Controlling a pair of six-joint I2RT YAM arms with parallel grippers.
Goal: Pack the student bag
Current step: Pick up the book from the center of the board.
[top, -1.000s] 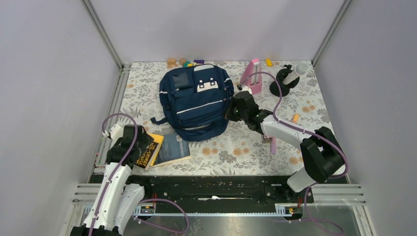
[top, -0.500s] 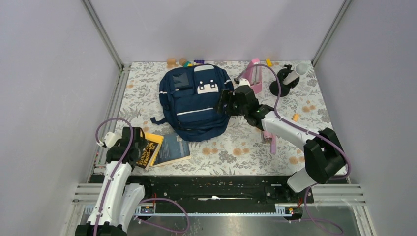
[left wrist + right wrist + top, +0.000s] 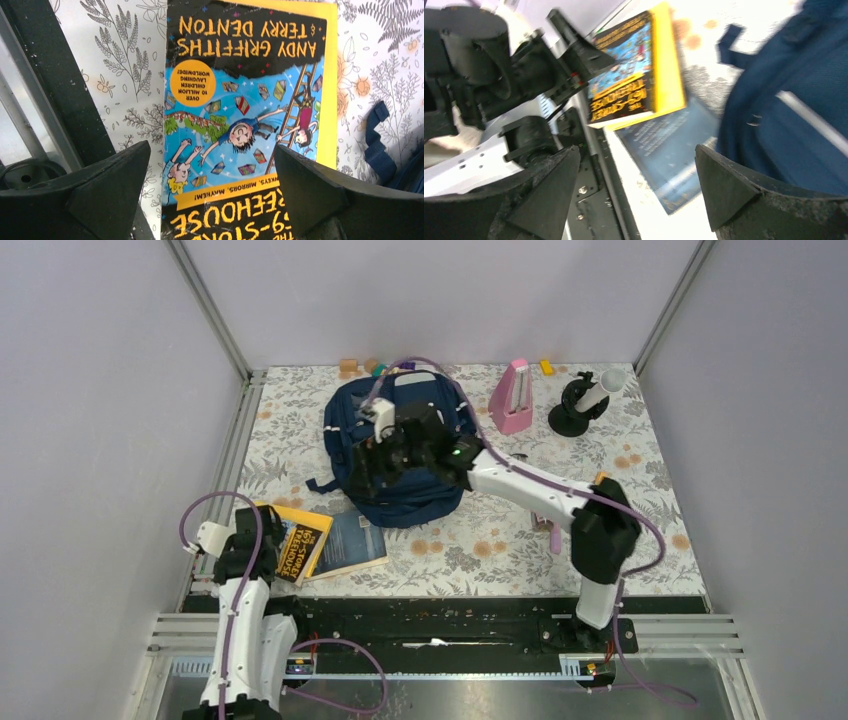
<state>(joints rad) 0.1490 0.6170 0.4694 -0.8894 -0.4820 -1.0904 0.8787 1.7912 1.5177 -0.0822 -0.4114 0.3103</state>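
**Top view.** The student bag (image 3: 345, 430) is laid flat mid-counter, front pocket up. The right fingers (image 3: 385, 460) are spread wide above it, empty. The left fingers (image 3: 265, 537) are also wide, over a yellow book (image 3: 305, 545) just nearside of the bag. The floral counter (image 3: 480, 540) is walled closely. A pink metronome (image 3: 512, 398) stands right of the bag.

**Left wrist.** Only the bag's strap (image 3: 377, 135) is seen, right of the book.

**Right wrist.** Blurred. The bag's fabric is judged soft, saggy and light, best pinched at a zip edge or the strap.
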